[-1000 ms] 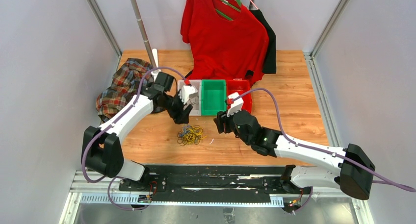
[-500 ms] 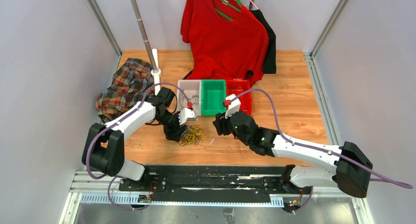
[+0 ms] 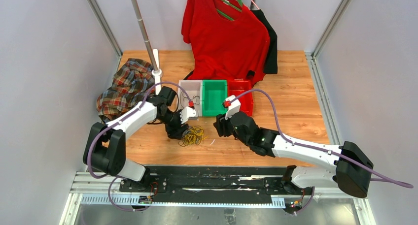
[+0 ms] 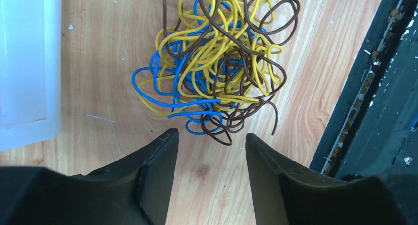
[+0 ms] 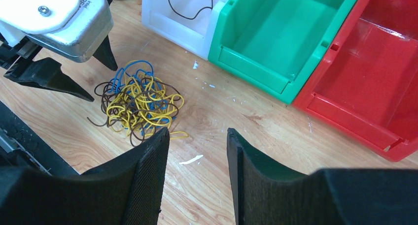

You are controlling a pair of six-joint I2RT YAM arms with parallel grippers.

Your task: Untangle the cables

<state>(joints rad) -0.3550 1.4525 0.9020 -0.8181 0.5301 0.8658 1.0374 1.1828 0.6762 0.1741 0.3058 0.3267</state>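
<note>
Directly ahead of both parted grippers, the cables [image 3: 192,135] lie in one heap on the table [image 3: 296,102], at the centre of the top view.
Left wrist view: the yellow, blue and brown cables [image 4: 217,72] fill the upper middle, their lowest loops just above the tips of the left gripper [image 4: 211,136], whose jaws stand apart and hold nothing. Right wrist view: the cables [image 5: 140,102] sit left of centre, just up and left of the right gripper [image 5: 197,132], likewise parted and empty. The white bin [image 5: 167,23], green bin [image 5: 256,70] and red bin [image 5: 355,114] run along the upper right.
</note>
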